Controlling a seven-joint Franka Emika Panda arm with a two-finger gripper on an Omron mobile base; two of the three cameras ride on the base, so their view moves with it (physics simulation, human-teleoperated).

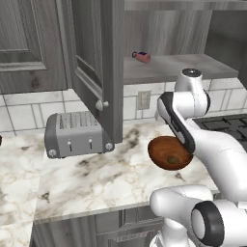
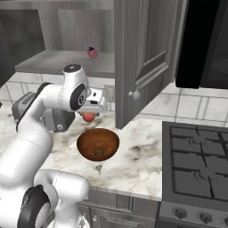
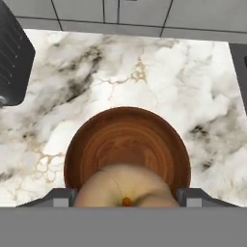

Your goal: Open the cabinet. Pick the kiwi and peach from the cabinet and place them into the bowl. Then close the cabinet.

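The gripper (image 2: 89, 116) hangs above the bowl (image 2: 98, 144), its fingers (image 3: 190, 197) closed on the two sides of the peach (image 3: 126, 185) — the fruit sits between them. The bowl is directly below the fingers on the marble counter (image 3: 202, 96), and the kiwi (image 1: 171, 159) already lies in it. Behind and above the fingers, the cabinet (image 2: 142, 53) stands open — a pink-red bottle (image 1: 142, 57) lies on its shelf.

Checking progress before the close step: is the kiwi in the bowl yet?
Yes. A small brown kiwi lies at the bottom of the bowl; the left base view shows it there too.
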